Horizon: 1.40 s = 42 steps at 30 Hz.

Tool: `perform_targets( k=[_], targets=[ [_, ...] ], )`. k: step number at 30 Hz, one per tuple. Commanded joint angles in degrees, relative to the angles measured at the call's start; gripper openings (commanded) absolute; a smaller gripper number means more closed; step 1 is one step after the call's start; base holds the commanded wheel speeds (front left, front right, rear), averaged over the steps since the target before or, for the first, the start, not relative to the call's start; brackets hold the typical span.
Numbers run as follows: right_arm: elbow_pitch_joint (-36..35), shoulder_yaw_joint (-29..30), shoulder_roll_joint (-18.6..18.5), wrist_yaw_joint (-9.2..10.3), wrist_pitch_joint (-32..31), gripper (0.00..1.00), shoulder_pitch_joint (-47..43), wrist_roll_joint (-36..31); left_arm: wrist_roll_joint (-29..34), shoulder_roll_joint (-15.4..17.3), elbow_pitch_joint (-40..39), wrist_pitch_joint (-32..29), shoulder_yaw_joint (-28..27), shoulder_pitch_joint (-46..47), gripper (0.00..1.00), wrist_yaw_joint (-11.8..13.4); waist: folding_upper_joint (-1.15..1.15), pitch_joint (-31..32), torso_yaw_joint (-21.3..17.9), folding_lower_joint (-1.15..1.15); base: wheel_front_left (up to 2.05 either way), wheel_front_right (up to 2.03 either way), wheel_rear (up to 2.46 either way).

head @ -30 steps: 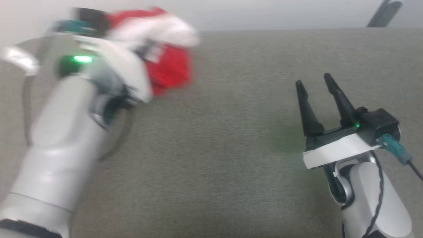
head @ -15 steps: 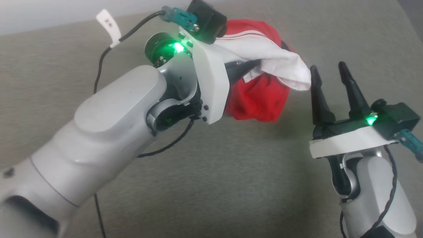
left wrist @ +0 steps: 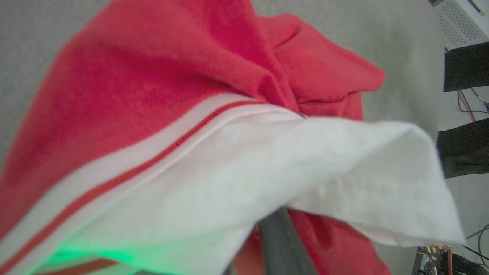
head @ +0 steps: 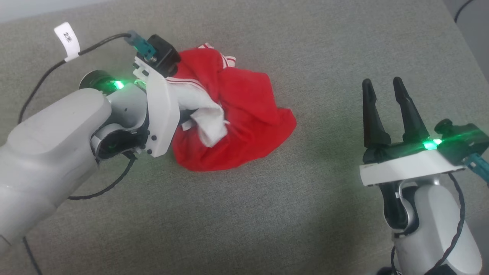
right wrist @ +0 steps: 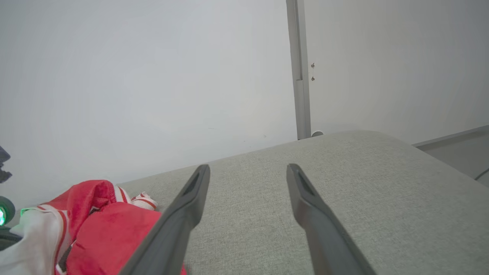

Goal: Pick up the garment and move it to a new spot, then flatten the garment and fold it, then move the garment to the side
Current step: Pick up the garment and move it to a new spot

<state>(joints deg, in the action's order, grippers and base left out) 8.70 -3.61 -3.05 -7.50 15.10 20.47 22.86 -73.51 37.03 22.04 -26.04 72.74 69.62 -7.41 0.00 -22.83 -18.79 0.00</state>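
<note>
The jersey [head: 244, 114] lies in a crumpled heap on the grey surface [head: 267, 214], left of the middle in the head view and toward the far edge. It is mostly red, with folds running across it and one corner spread flat to the right. A white sleeve is bunched at its left side, edged by a white band with a thin red line. A bit of red-and-white striped trim pokes out at the top of the heap. No print shows.

The left arm reaches in from the lower left, forearm slanting up and wrist turned toward the heap. The left gripper [head: 189, 115] is buried in the sleeve, its fingers clenched on a fold of the white cloth. In the left wrist view the sleeve drapes over one grey finger [left wrist: 280, 244], with red cloth beyond it.

The right arm rises from the lower right corner. The right gripper [head: 382, 81] hovers above bare surface, well apart from the jersey, fingers spread wide and holding nothing. They point toward the far edge and the pale wall [right wrist: 153, 76].
</note>
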Motion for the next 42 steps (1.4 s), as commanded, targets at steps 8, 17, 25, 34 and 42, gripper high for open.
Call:
perform_targets(
  k=[8,17,25,34,42],
  targets=[
    [-1.5,-1.0,0.2,0.02,0.1,1.0,3.6,1.5,11.1,-0.5,3.5,-7.4,1.6,-4.3,0.0,0.1,0.0,-4.0,-0.8,0.0,0.0,0.0,0.0],
    [-1.5,-0.9,0.2,0.02,0.1,1.0,3.3,0.9,15.8,-2.0,6.3,-7.7,2.9,-9.7,0.0,0.3,0.0,-4.5,-1.2,0.0,0.0,0.0,0.0],
    [0.6,-1.1,0.2,0.02,0.1,1.0,1.8,-3.0,19.7,-2.1,4.0,6.2,1.4,-6.4,1.0,0.0,0.0,0.6,4.1,0.0,0.0,0.0,0.0],
    [4.2,-1.0,-0.4,0.02,0.1,1.0,-2.2,-8.8,7.4,-3.0,3.1,26.0,-0.3,-9.2,1.0,0.0,0.0,10.5,13.3,0.0,0.0,0.0,0.0],
    [5.9,1.5,-2.9,0.02,0.1,1.0,-6.9,-9.7,1.2,-3.3,11.2,39.0,-2.5,-20.8,1.0,0.0,0.0,16.0,19.0,0.0,0.0,0.0,0.0]
  ],
)
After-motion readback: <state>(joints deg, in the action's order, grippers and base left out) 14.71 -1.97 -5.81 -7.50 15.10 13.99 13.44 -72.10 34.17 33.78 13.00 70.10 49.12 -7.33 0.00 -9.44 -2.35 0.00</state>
